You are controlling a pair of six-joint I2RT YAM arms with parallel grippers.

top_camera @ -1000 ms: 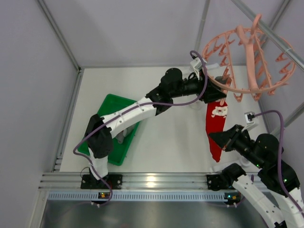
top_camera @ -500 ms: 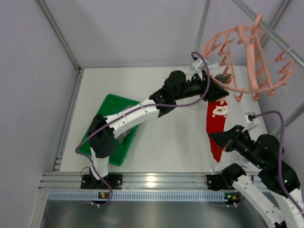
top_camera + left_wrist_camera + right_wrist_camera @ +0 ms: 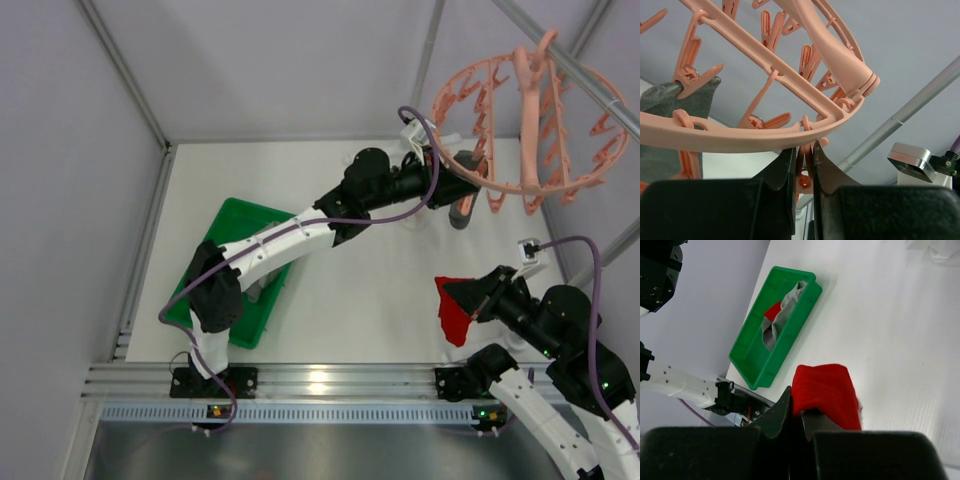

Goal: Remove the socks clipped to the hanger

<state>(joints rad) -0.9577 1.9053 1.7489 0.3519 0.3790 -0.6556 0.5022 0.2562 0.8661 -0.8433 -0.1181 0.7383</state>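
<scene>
The tray [image 3: 240, 212] sits far to the left of both sets of fingers, under the left arm's forearm. It holds a grey sock [image 3: 785, 307] and a scrap of red.

The left fingers [image 3: 791, 165] reach up under the hanger [image 3: 740, 140]. They are narrow, pinching a clip [image 3: 802, 167] that dangles from the ring just above them. Whether that clip grips any fabric is hidden behind the fingers. Another grey sock [image 3: 660, 95] is clipped to the ring up and to the left of these fingers, apart from them.

The red sock [image 3: 452, 305] is down and slightly to the left of the left fingers, well apart from the hanger. It bunches in the right fingers [image 3: 790, 410], which are clamped on its upper fold while the rest droops over the desk [image 3: 900, 340].

What is left, I judge, is the grey sock on the ring and dropping the red one in the tray. Several things could go wrong:

- **Hanger:** it only hooks over the bar [image 3: 590, 85]. If the left arm drags sideways while pinching the clip, the ring could swing or ride off.
- **Clip:** the fingers press it edge-on, so it could twist out without opening.
- **Red sock:** the right fingers hold only a thin fold, so a quick swing toward the tray could shake it loose onto the desk.
- **Arms:** the path to the tray runs beneath the outstretched left arm, so the two could meet.
</scene>
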